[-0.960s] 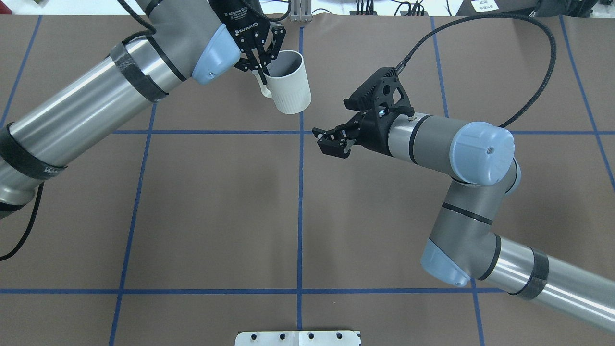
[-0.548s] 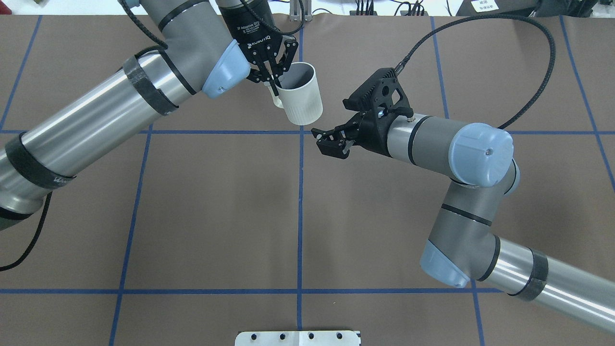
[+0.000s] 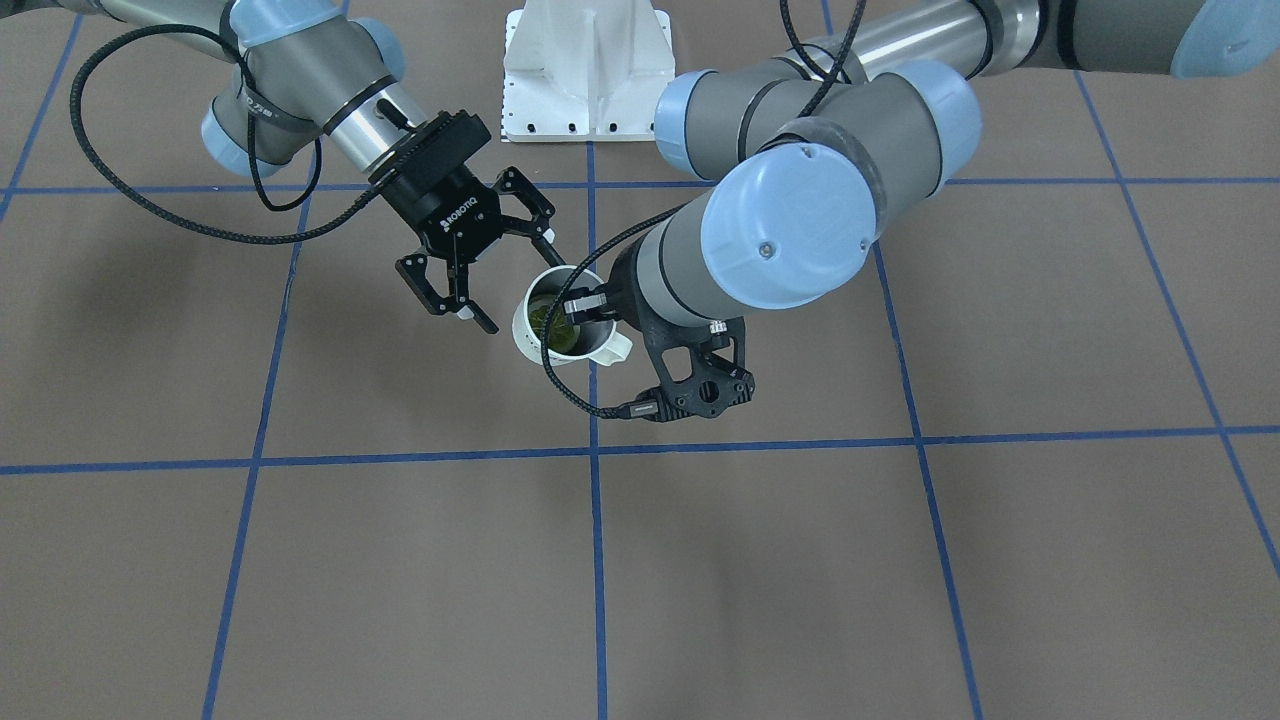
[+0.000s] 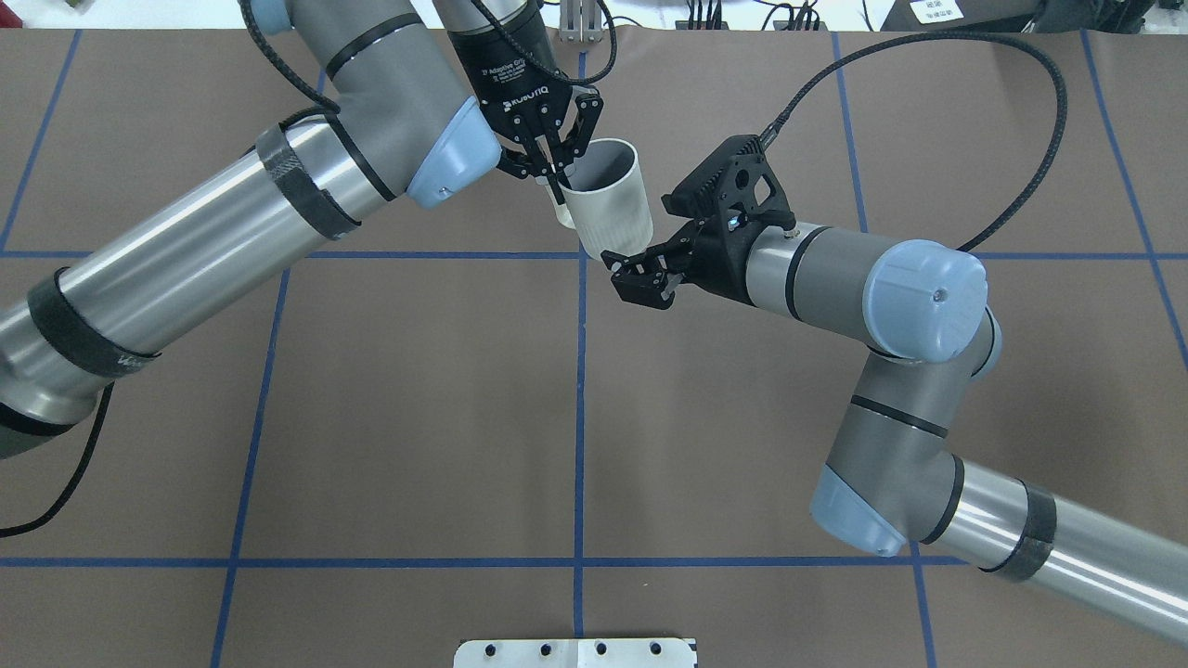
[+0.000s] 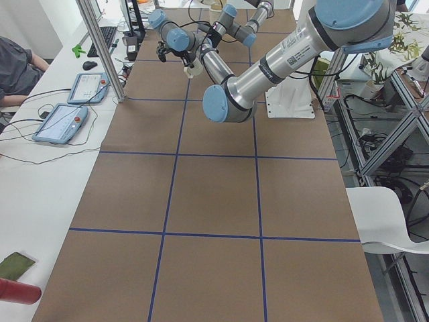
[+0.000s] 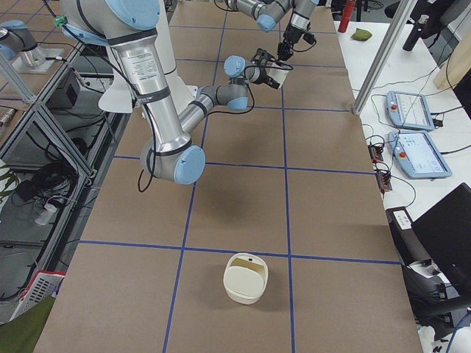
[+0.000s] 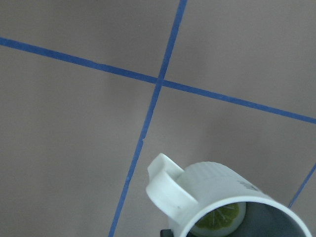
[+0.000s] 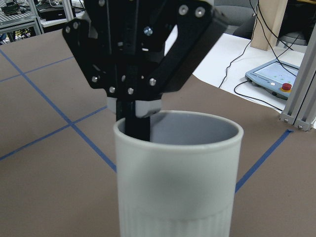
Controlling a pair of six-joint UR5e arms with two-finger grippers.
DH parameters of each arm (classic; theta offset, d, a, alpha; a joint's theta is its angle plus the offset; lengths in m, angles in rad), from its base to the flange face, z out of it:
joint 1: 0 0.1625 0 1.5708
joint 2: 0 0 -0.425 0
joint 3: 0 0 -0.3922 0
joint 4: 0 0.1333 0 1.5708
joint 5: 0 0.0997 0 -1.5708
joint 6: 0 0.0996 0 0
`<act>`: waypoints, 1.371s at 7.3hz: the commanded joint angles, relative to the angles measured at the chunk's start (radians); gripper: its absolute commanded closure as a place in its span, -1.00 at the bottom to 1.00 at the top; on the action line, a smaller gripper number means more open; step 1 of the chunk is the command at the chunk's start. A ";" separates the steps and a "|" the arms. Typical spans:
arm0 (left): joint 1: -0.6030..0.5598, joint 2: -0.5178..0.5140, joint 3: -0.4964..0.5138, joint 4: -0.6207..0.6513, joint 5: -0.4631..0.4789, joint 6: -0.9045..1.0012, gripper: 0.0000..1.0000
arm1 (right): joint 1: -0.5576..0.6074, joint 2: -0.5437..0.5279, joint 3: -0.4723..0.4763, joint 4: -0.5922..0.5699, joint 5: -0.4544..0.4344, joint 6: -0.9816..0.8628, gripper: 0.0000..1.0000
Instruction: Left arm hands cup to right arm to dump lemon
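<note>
My left gripper [image 4: 555,181] is shut on the rim of the off-white cup [image 4: 608,204] beside its handle and holds it in the air, slightly tilted. In the front view the left gripper [image 3: 585,305] has one finger inside the cup [image 3: 524,335], over the yellow-green lemon [image 3: 558,328]. The left wrist view shows the cup [image 7: 217,187] with the lemon [image 7: 222,217] inside. My right gripper [image 4: 639,276] is open and empty, right next to the cup's lower wall. In the right wrist view the cup [image 8: 177,173] stands close ahead under the left gripper [image 8: 136,118].
Brown table with blue tape grid. A white mounting plate [image 4: 575,652] sits at the robot's edge, also in the front view [image 3: 587,70]. A cream container [image 6: 245,278] stands far down the table. Tablets [image 6: 408,110] lie on the side bench.
My left arm has carried the cup to the right, toward the right gripper, until it is next to its fingers. The right gripper has stayed open and barely moved.
</note>
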State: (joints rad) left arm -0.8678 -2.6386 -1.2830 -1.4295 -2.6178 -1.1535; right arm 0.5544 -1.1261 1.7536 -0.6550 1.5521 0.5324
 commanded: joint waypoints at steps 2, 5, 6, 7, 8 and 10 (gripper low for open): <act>0.016 -0.007 -0.004 -0.014 -0.007 0.000 1.00 | -0.002 -0.001 -0.002 0.000 0.000 0.000 -0.97; 0.038 -0.011 -0.009 -0.017 -0.008 -0.011 1.00 | -0.002 -0.001 -0.003 0.000 -0.001 0.000 -0.97; 0.039 -0.014 -0.010 -0.017 -0.018 -0.011 1.00 | -0.002 -0.001 -0.003 0.000 0.000 0.000 -0.97; 0.039 -0.014 -0.010 -0.017 -0.036 -0.011 1.00 | -0.004 -0.004 -0.003 0.000 0.000 0.000 -0.97; 0.039 -0.014 -0.010 -0.017 -0.036 -0.011 1.00 | -0.004 -0.007 -0.003 0.002 0.000 0.000 -0.96; 0.038 -0.012 -0.010 -0.019 -0.036 -0.011 1.00 | -0.004 -0.011 -0.002 0.002 0.000 0.000 -0.93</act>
State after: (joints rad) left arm -0.8292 -2.6515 -1.2931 -1.4470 -2.6528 -1.1643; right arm 0.5507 -1.1351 1.7513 -0.6535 1.5525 0.5323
